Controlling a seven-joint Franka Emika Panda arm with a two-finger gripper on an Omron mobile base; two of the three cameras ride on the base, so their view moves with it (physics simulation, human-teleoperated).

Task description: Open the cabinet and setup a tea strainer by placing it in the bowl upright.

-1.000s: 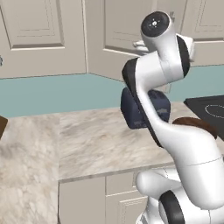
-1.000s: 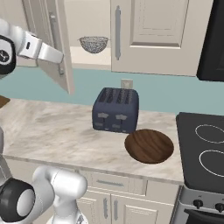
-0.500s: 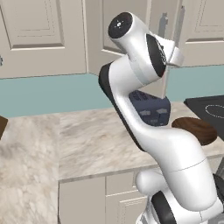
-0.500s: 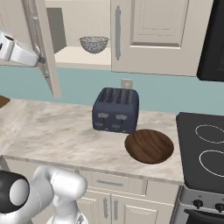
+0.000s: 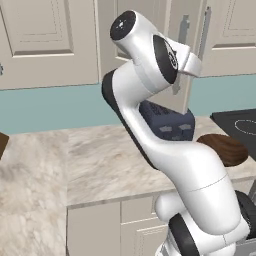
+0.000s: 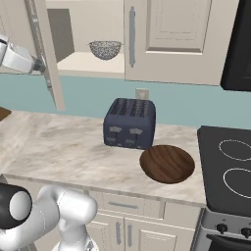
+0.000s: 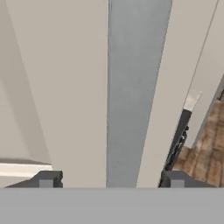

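Observation:
The cabinet's left door (image 6: 49,73) stands swung out, nearly edge-on, and the pale shelf (image 6: 90,63) inside shows. On that shelf sits the tea strainer (image 6: 105,49), a small silver mesh hemisphere. My gripper (image 6: 41,66) is at the door's outer edge. In the hand view the grey bar handle (image 7: 131,87) runs between my fingertips (image 7: 46,179), which stand wide apart and clear of it, so the gripper (image 7: 110,181) is open around the handle. The dark brown wooden bowl (image 6: 167,163) lies on the counter to the right of the toaster; the bowl (image 5: 223,149) also shows past my arm.
A dark blue toaster (image 6: 129,122) stands on the marble counter (image 6: 59,147) under the cabinet. The right door (image 6: 171,34) is closed, its handle (image 6: 132,37) vertical. A black stove (image 6: 230,166) sits at the right, with a dark appliance (image 6: 238,44) above it.
The left door has swung further open, so more of the shelf now shows. My hand moved outward with the door's handle.

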